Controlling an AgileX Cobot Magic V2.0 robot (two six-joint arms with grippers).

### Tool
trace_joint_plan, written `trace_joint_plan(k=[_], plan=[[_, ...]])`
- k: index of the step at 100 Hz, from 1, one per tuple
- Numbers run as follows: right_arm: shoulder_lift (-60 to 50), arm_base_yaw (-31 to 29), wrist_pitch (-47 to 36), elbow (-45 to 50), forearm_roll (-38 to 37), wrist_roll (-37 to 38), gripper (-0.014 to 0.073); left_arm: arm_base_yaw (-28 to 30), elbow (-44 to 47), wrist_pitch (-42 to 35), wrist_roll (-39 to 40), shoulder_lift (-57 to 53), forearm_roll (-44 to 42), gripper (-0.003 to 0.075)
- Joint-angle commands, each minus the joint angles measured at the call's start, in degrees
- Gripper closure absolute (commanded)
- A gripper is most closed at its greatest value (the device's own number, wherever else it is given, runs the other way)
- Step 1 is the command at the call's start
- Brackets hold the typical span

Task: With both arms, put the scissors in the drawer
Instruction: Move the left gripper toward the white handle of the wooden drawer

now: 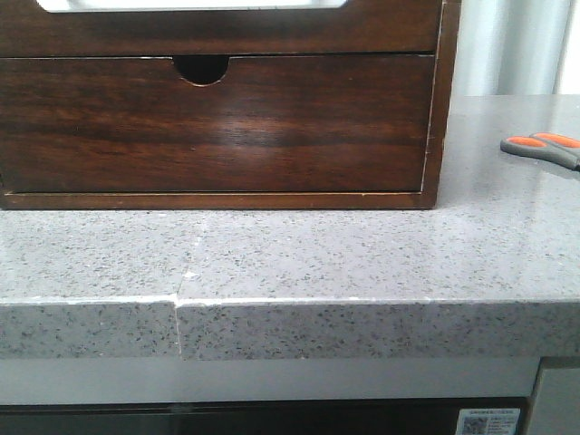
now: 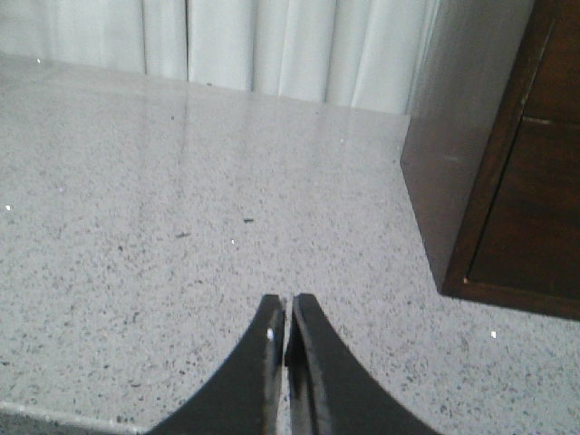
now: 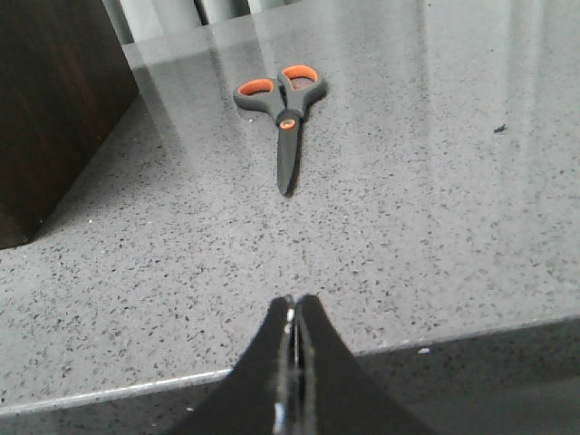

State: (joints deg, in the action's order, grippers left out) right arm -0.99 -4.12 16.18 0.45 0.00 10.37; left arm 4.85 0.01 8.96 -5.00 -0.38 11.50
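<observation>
Scissors (image 3: pixel 285 113) lie flat on the grey speckled countertop (image 1: pixel 299 254), closed, blades sheathed in grey, orange-lined loops pointing away from the right wrist camera, tip toward it. In the front view only the handles (image 1: pixel 544 149) show, at the right frame edge, well apart from the wooden cabinet (image 1: pixel 217 118).

Right gripper (image 3: pixel 292 308) hangs low over the counter's near edge, fingers pressed together, holding nothing. It points almost straight along the scissors' length. Left gripper (image 2: pixel 288 313) likewise closed and empty, above bare counter, the cabinet's side wall (image 2: pixel 453 163) just beside it.

Target drawer (image 1: pixel 217 23), the one with the long broad cutout, sits at the top of the front view, shut by the look of it; the pale strip is likely the cutout. Below it is the drawer with the half-round notch (image 1: pixel 201 68), not the target.

Judgement: nothing begun yet. First steps are likely left arm to the cutout, right arm to the scissors. The right fingers must open before descending; a pinch across the pivot or the narrow blade section should hold better than the loops. Thin, flat object on hard stone: fingertips need to reach the surface without scraping.

Room: open counter all around the scissors; the cabinet's corner (image 3: pixel 54 118) to one side is the only obstacle. The counter's front edge (image 1: pixel 362 304) is close beneath both grippers.
</observation>
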Motion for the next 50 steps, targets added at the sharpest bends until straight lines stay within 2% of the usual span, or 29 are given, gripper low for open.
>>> trace_joint_plan(k=[1,15,30,41,50], plan=[[-0.7,-0.3,-5.4,1.7,-1.1,-0.2,0.0662,-0.4,1.1,-6.0,0.2,-1.6,2.5,0.0742],[-0.7,-0.3,-8.4,1.7,-1.1,-0.2,0.0662,-0.4,1.1,-9.0,0.2,-1.6,7.2,0.0742],[-0.7,-0.3,-12.5,1.6,0.9,-0.2,0.0662,-0.4,1.1,-13.3,0.2,-1.6,22.2,0.0742],[-0.5,-0.3,-12.0,0.3,5.6,-0.2,0.0662,-0.5,0.5,-12.3,0.2,-1.6,34.1,0.0742],[0.4,-0.3,-10.3,-1.3,6.8,-0.2,0.0662,-0.5,-1.1,-7.0,-0.2,-1.6,34.6,0.0742]])
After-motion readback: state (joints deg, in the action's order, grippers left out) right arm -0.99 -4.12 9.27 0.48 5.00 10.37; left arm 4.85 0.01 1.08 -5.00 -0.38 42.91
